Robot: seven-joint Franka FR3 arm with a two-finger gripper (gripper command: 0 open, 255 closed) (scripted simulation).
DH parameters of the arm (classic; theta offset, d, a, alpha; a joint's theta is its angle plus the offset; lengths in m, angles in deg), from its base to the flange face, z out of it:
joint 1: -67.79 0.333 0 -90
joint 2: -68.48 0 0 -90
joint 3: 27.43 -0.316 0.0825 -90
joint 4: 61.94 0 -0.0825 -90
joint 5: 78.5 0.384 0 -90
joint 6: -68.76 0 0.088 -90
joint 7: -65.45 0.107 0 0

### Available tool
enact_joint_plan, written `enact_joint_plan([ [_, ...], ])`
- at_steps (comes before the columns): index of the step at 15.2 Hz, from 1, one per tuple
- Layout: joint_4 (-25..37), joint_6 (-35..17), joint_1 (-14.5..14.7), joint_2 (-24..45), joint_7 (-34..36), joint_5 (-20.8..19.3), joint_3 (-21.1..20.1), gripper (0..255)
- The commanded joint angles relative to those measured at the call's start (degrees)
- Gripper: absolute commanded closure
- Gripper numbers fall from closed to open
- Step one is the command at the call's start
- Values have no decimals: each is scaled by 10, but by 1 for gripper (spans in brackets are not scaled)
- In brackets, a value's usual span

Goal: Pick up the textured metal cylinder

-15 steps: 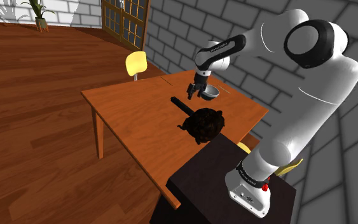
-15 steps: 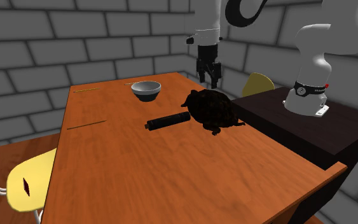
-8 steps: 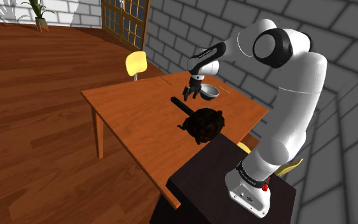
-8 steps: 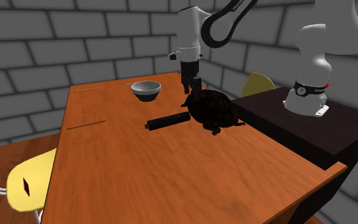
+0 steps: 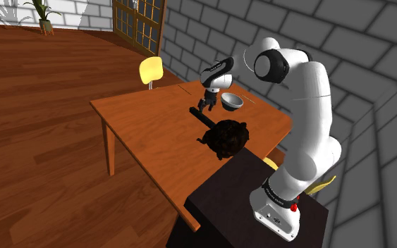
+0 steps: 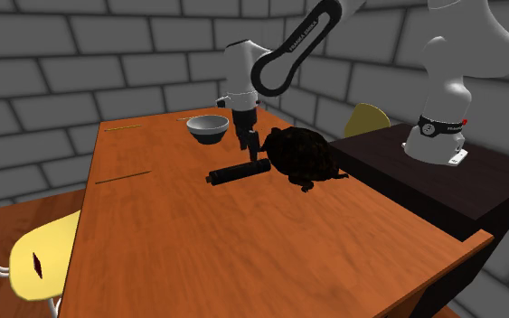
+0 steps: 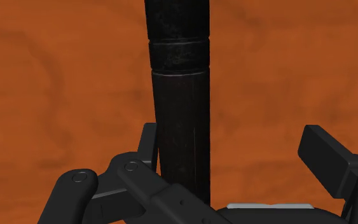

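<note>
Right of the bowl (image 6: pixel 207 127), the dark cylinder (image 6: pixel 239 172) lies flat on the table (image 6: pixel 153 235); my end effector (image 6: pixel 249 154) has swung in and dropped over it, fingers apart, seemingly straddling it untouched, so closing looks next

Shoulder view: bright, even light. Floor (image 5: pixel 41 106) glows warm brown at upper left. Counter (image 5: pixel 147 127) top bright orange in middle of frame. White arm (image 5: pixel 309 106) lit from above, soft grey shade on underside. Stand (image 5: pixel 218 197) at lower right very dark. Lumpy thing (image 5: pixel 226 138) at centre almost black, little detail.

Second exterior view: dimmer. Counter lighter near top, darker brown toward bottom edge. Brick wall (image 6: pixel 80 54) flat grey.

Wrist view: counter flat bright orange. Cylinder (image 7: pixel 177 95) very dark, faint shine on band near top.
</note>
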Motion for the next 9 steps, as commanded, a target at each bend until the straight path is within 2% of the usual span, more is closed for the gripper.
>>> enact_joint_plan([
  [1, 57, 9, -13, 48, -5, 4, -4, 0],
  [3, 107, 18, -23, 88, -8, 6, -7, 0],
  [9, 121, -5, -27, 124, -10, 11, -13, 0],
])
